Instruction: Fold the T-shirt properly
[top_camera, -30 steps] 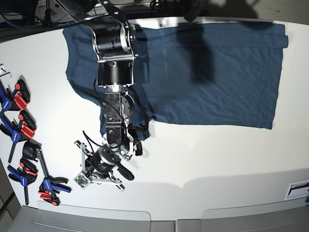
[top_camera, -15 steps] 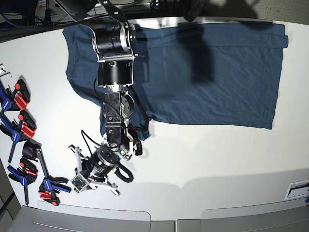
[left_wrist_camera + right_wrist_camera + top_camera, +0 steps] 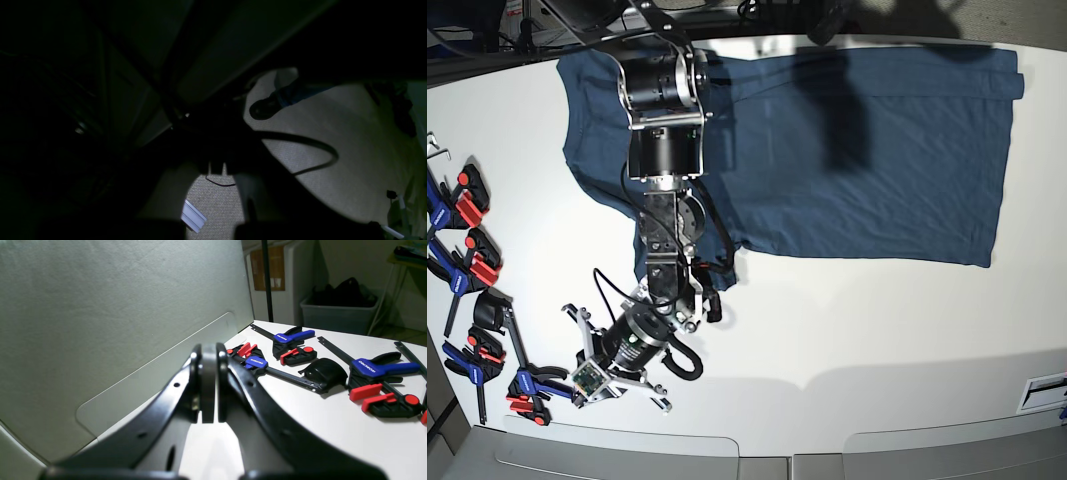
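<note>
- T-shirt: spread flat across far side of white surface, unfolded.
- Right gripper: jaws pressed together, empty, near clamps.
- Left gripper: out of sight, jaws together.
- Advice: part jaws, pinch sleeve edge, lift evenly before folding.

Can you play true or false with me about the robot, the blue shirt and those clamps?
1. The T-shirt lies spread flat on the table. True.
2. The right claw is wide open. False: it is shut, holding nothing.
3. The clamps are blue, black and red. True.
4. The right claw is gripping the T-shirt. False: it is off the shirt, over bare table near the clamps.
</note>
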